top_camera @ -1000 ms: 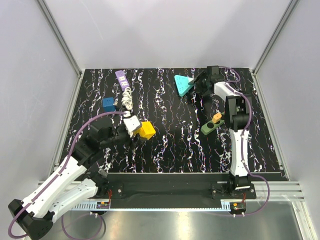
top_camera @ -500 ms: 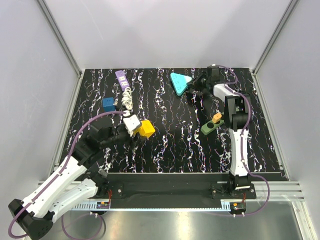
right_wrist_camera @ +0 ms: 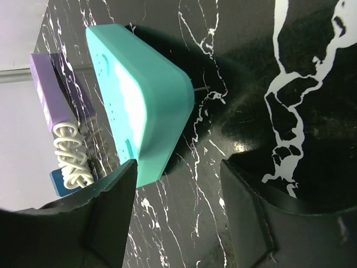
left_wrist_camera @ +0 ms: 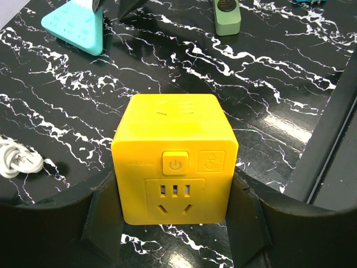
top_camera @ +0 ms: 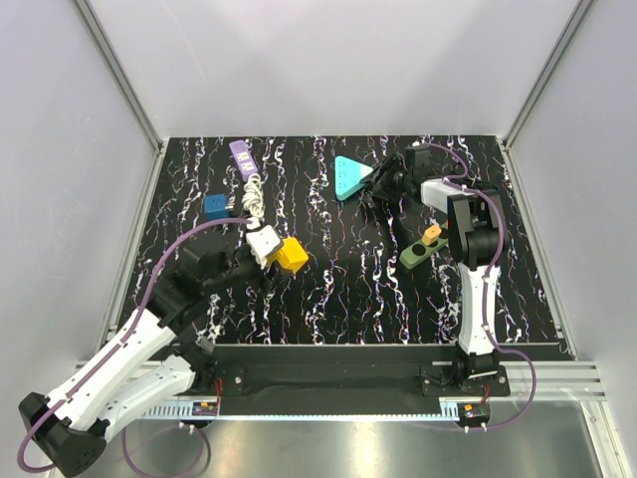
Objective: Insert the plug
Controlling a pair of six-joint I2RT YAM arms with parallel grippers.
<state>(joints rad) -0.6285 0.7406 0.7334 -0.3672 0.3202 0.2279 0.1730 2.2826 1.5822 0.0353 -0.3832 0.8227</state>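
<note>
With my left gripper (left_wrist_camera: pixel 174 192) clamped on the yellow plastic socket cube (left_wrist_camera: pixel 174 128) (slots facing me), I'd ease the spread, empty right gripper (right_wrist_camera: pixel 177 170) squarely around the teal triangular plastic plug block (right_wrist_camera: pixel 142 100), lying far-side just ahead, before clenching.

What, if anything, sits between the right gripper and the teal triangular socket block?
Nothing visible. The right gripper is open, and the teal socket block lies just past its fingertips with only bare tabletop between. The purple strip and white cord sit beyond the block.

Black marbled table (top_camera: pixel 328 299), grey walls (top_camera: pixel 328 60)
</note>
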